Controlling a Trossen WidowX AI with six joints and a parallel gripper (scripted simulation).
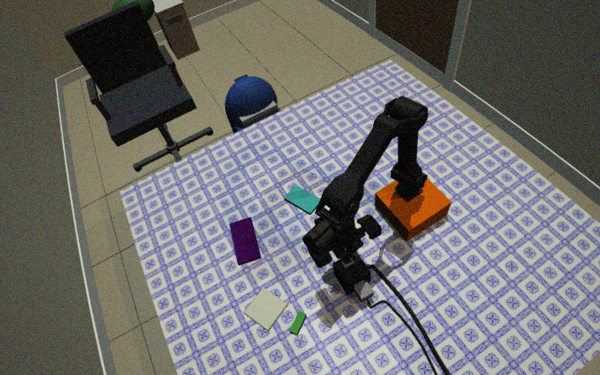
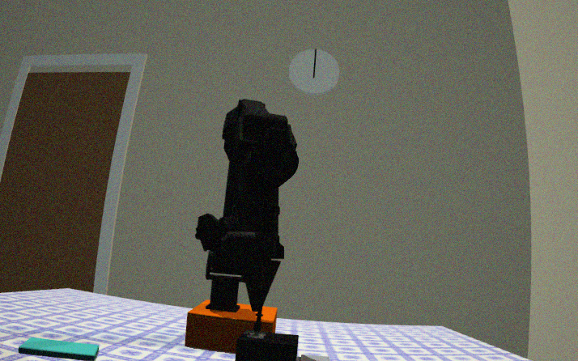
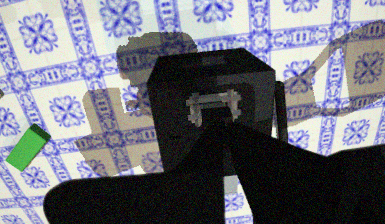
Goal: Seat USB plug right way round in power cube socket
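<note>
The black power cube [image 1: 351, 275] [image 2: 266, 349] [image 3: 168, 95] stands on the patterned table. The socket on its top shows a pale metal rim [image 3: 213, 98] in the wrist view. My gripper [image 2: 257, 309] [image 3: 222, 132] is shut on the dark USB plug [image 2: 258, 324] [image 3: 216, 114], directly above the socket. In the exterior view the plug is upright and its lower end meets the cube's top. How deep it sits and which way round it is cannot be told; the fingers and shadow hide much of it.
A grey plug [image 1: 364, 290] with a cable and a thicker black cable [image 1: 397, 295] run from the cube. A green block [image 1: 297, 323] [image 3: 28, 147], white square [image 1: 265, 308], purple box [image 1: 244, 240] and teal box [image 1: 301, 199] [image 2: 57, 347] lie nearby. The arm's base stands on an orange block [image 1: 433, 203] [image 2: 223, 333].
</note>
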